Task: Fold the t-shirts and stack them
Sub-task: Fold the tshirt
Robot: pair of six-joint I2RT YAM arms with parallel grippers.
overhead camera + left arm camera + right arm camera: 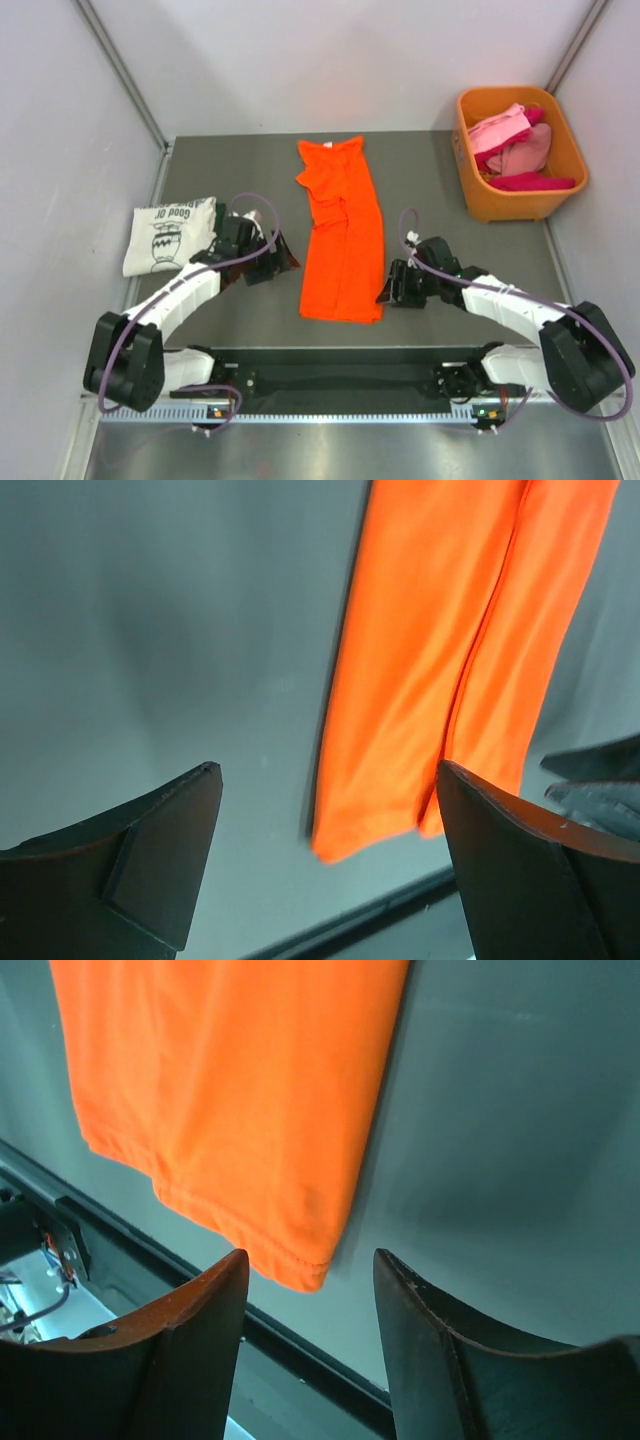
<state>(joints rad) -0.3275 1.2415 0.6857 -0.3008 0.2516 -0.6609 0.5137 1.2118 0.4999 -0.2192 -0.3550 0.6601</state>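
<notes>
Lying lengthwise down the middle of the grey counter [230, 170]: orange t-shirt [342, 235], folded to a long narrow strip, collar end far, hem end near, some wrinkling at mid-length. White t-shirt [170, 235] with black drawing and lettering sits folded near the left edge, well apart from the orange one. Orange bin [520, 155] at far right corner; pink and magenta t-shirts [512, 150] heaped loosely inside, one pink piece draped toward the far rim. Left hand [282, 252] between the white tee and the strip, just left of the strip's near half, not on the cloth; left wrist view shows jaws spread wide, counter and orange cloth seen between them, nothing held. Right hand [385, 290] just beside the strip's near right corner; jaws likewise apart and holding nothing. Right wrist view puts the hem corner in the gap between the fingers [180, 1345], neither finger touching it. Left hand hangs above the counter; cannot tell whether the right hand rests on the counter surface or hangs just above it.
</notes>
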